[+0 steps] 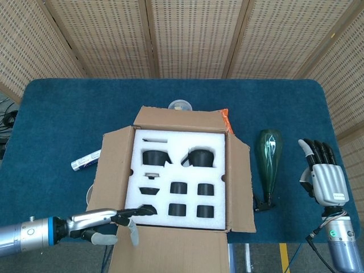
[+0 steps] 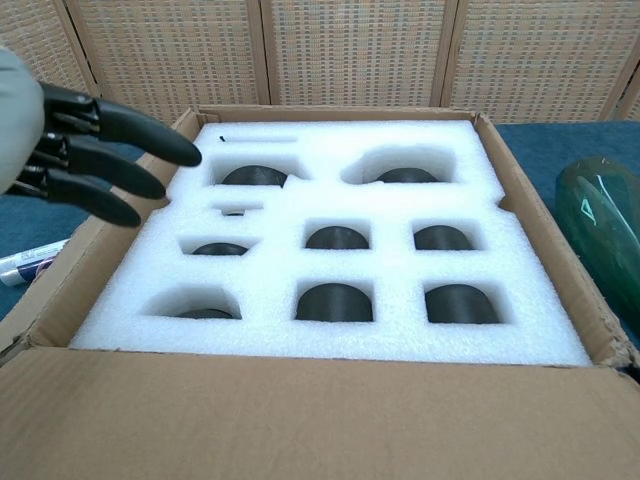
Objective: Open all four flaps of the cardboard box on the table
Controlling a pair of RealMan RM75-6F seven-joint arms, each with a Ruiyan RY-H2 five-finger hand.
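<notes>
My left hand (image 1: 108, 219) is hovering with its fingers stretched out and apart, holding nothing, over the near-left corner of the cardboard box (image 1: 176, 176), which is sitting near the middle of the blue tabletop (image 1: 57, 114). My right hand (image 1: 324, 173) is resting upright and empty, fingers extended, at the tabletop's right edge, well apart from the box and beyond a green glass bottle (image 1: 269, 159) lying beside it. All four flaps are appearing folded outward: the far flap (image 1: 179, 118) is leaning back, the left flap (image 1: 111, 170) and right flap (image 1: 242, 187) are spreading to the sides, and the near flap (image 2: 300, 415) is lying down toward me over the tabletop's edge, so I am judging the task essentially done, with perhaps only pulling my left hand away remaining. The box is facing open-side up, exposing a white foam insert (image 2: 340, 250) with dark parts in its pockets; its long axis is running from me toward the far wall. A small tube (image 1: 85, 161) is lying just left of the box.
</notes>
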